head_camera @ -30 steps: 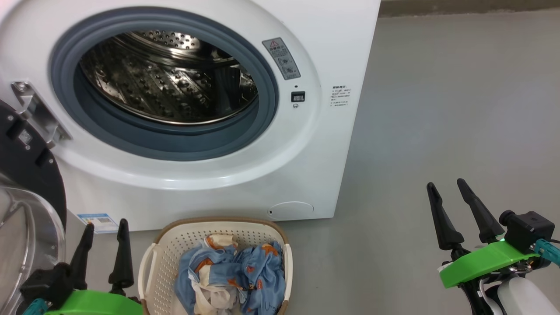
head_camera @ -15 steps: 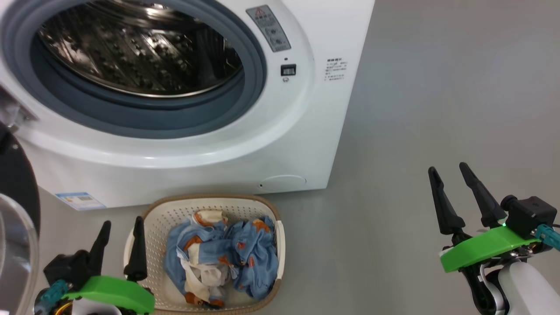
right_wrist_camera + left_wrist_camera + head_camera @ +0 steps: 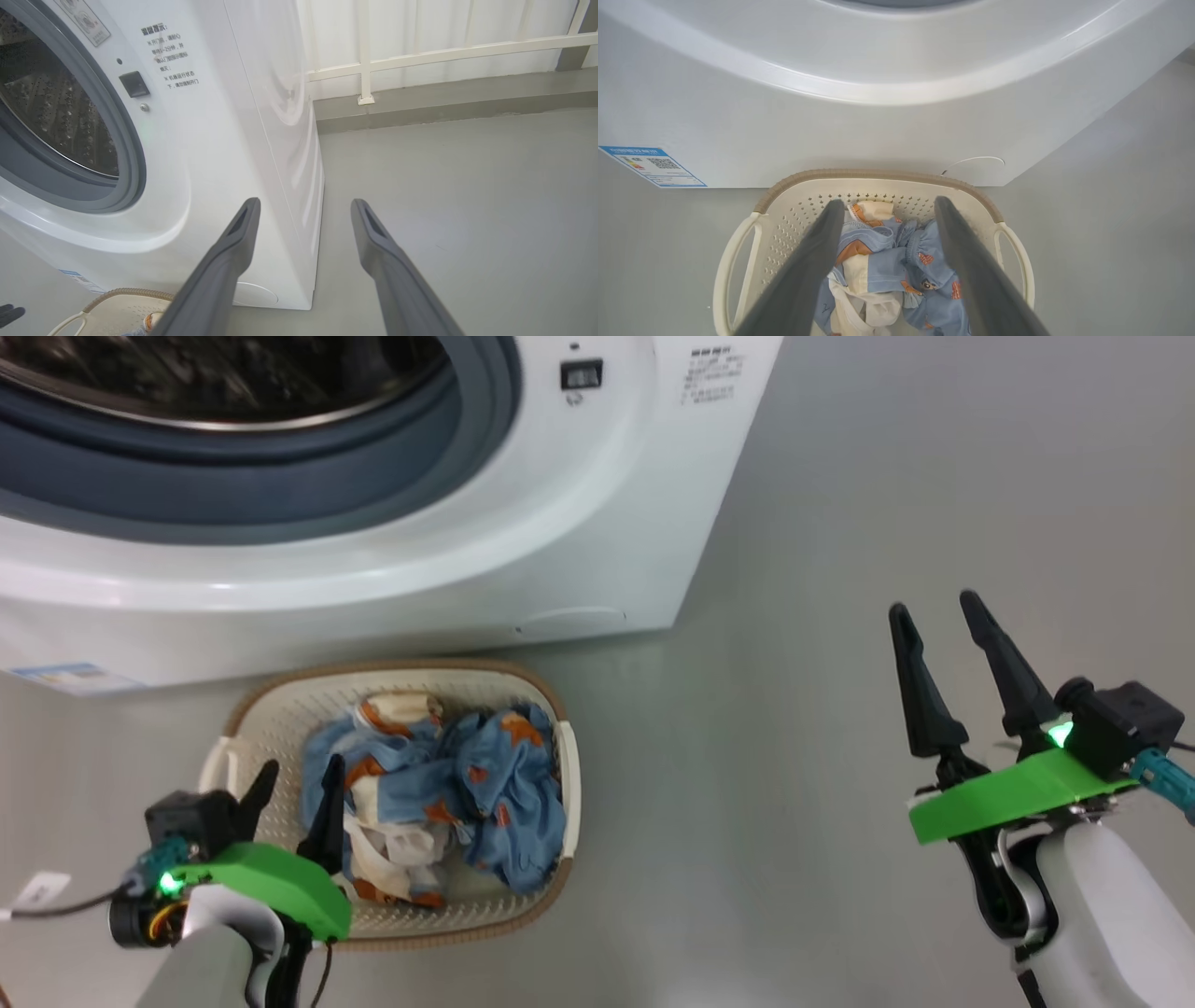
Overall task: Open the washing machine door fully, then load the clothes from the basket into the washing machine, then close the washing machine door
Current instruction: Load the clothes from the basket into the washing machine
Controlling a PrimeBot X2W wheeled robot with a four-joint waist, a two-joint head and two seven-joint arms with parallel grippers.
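The cream basket (image 3: pixel 392 665) with a brown rim stands on the floor against the front of the white washing machine (image 3: pixel 560 504). Light blue clothes (image 3: pixel 495 775) with orange bears lie crumpled in it. My left gripper (image 3: pixel 301 765) is open over the basket's near left part. In the left wrist view this gripper (image 3: pixel 888 203) frames the clothes (image 3: pixel 882 261) between its fingers, inside the basket (image 3: pixel 878 173). My right gripper (image 3: pixel 934 603) is open and empty over bare floor, far right of the basket. The machine's grey gasket (image 3: pixel 280 476) is uncovered. The washing machine door is out of view.
A blue label (image 3: pixel 65 677) marks the machine's lower left corner. In the right wrist view, my right gripper (image 3: pixel 305 201) points past the machine's right corner (image 3: pixel 224 140) toward a white railing (image 3: pixel 364 65) on a low kerb. Grey floor (image 3: pixel 840 476) stretches right of the machine.
The head camera has tilted down, so the machine slid up the picture and the door left it. My left gripper has moved right, from beside the basket to over its left part.
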